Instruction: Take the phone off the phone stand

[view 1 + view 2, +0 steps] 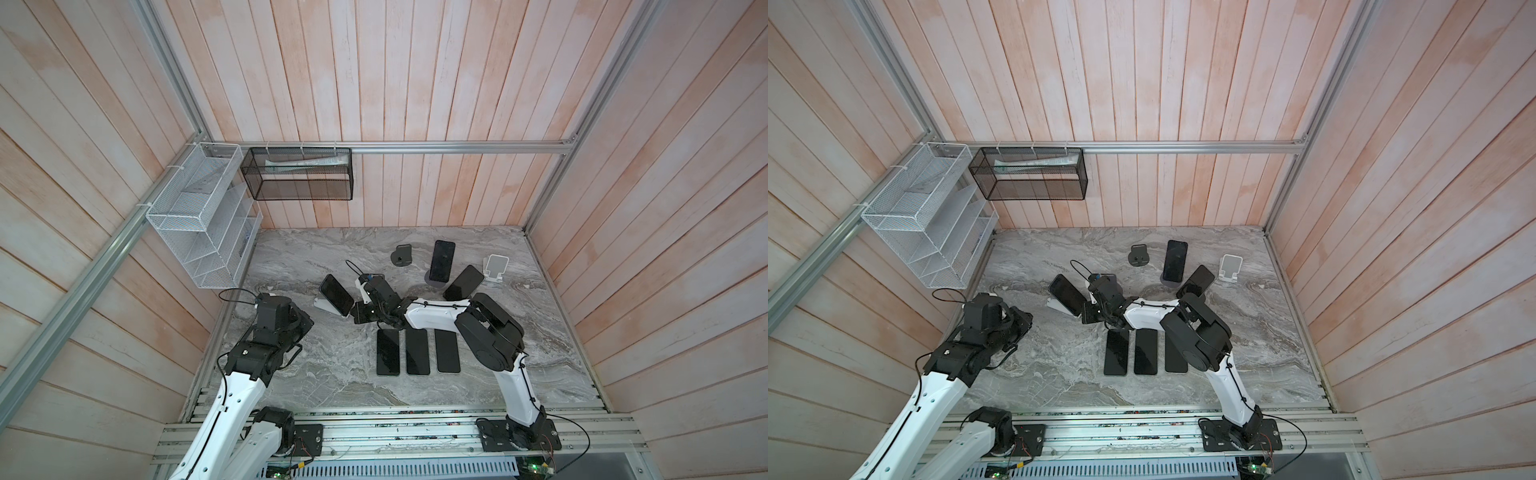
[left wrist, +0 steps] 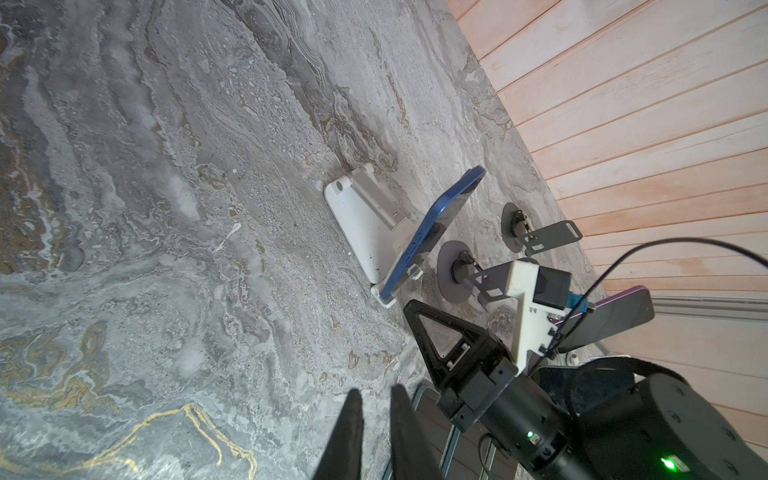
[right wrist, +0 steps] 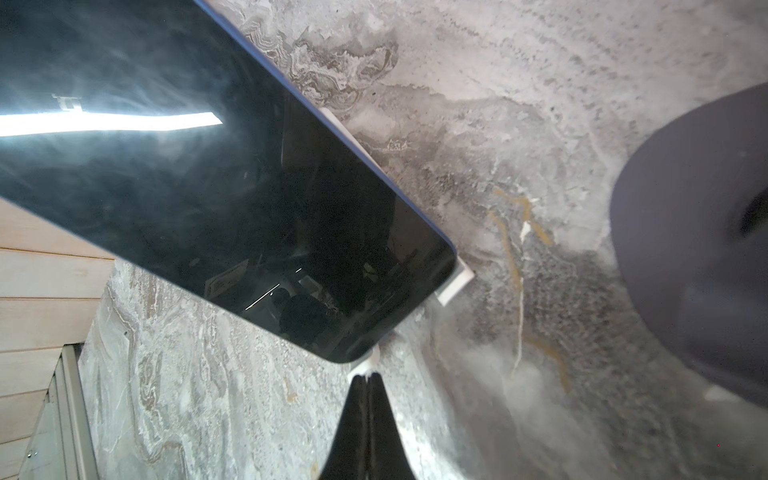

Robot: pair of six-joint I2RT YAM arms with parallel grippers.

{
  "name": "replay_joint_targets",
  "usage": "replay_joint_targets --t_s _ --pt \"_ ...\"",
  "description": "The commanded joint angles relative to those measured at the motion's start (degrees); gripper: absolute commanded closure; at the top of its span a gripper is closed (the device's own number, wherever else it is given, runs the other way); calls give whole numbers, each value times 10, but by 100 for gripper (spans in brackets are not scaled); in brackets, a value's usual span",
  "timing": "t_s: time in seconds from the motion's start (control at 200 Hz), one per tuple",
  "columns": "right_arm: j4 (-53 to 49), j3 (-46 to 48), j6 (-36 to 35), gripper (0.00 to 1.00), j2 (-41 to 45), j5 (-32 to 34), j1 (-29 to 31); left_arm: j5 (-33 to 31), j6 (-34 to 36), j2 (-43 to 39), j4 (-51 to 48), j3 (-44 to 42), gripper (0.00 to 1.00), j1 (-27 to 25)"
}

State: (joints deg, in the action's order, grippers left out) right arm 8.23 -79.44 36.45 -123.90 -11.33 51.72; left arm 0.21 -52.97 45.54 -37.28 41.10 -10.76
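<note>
Furthest left, the left gripper (image 2: 376, 390) is held low over the table (image 2: 166, 249), its fingers drawn nearly together on nothing, well apart from the work. Next along, the phone (image 1: 336, 294) is seen leaning, screen up, in the white stand (image 2: 361, 216), its lower edge caught by the stand's small lip, so the removal is judged not yet begun. Just beside that lower corner the right gripper (image 3: 368, 382) is poised with its fingers pressed together and empty. The tips are close to the lip, though contact cannot be made out. The main risk is judged to lie in that closed state: if the arm were advanced without the fingers being parted, the phone would be shoved rather than grasped, and the light stand could be slid or tipped, since it is steadied by nothing. The smooth glass face could also be lost from a shallow pinch and dropped on the stone. To the right, a round grey stand (image 3: 685, 249) sits near the wrist – it could be knocked by a wide swing – and the three flat phones (image 1: 417, 351) lying near the forearm could be scraped.
</note>
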Motion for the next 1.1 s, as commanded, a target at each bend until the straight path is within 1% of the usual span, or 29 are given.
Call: replay_joint_targets --t_s 0.0,0.155,0.415,0.75,1.095 --pt "0 -11 5 100 -22 -6 4 7 12 -3 -2 -6 84 3" --pt "-1 -12 4 100 -24 0 3 6 14 -5 -4 -6 83 4" --pt "-16 -39 -1 100 -54 -2 3 8 16 -4 -1 -5 84 6" --pt "-13 -42 -3 100 -57 -11 4 9 18 -3 3 -7 84 7" --pt "-7 -48 12 100 -53 -7 29 8 21 -5 4 -10 84 9"
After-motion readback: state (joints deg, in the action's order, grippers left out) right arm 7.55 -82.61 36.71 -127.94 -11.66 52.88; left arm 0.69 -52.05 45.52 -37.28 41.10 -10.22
